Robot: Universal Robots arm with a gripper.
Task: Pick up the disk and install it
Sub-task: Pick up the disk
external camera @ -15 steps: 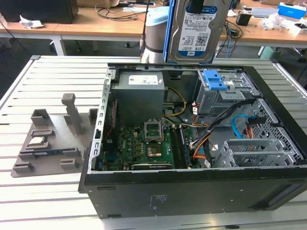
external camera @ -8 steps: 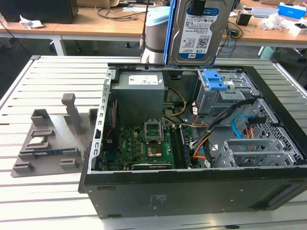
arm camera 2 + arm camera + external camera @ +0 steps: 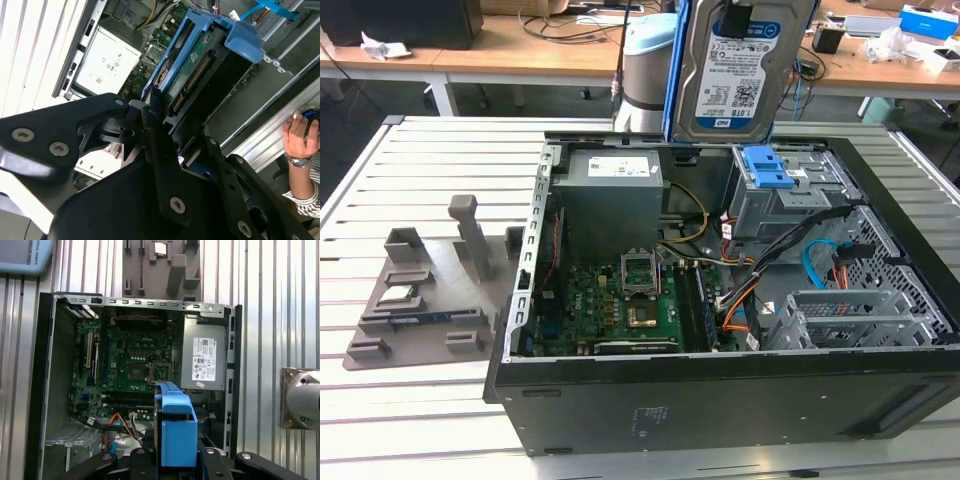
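Observation:
The disk [image 3: 735, 80] hangs upright above the back of the open computer case [image 3: 720, 395], its white-and-blue label facing the exterior view. A blue bracket [image 3: 670, 80] runs along its edge. My gripper [image 3: 738, 18] is shut on the disk's top end. In the second wrist view the disk [image 3: 200, 75] shows edge-on with its circuit board, held between my black fingers [image 3: 150, 117]. In the first wrist view the blue bracket [image 3: 175, 432] points down over the case interior. The grey drive cage with a blue latch [image 3: 772, 170] sits just below the disk.
The case holds a motherboard [image 3: 620, 300], a power supply [image 3: 610, 190] and loose cables [image 3: 820, 265]. A grey fixture tray [image 3: 420, 300] with a small square chip [image 3: 398, 295] lies at the exterior view's left. A person's hand [image 3: 300, 140] rests beside the slatted table.

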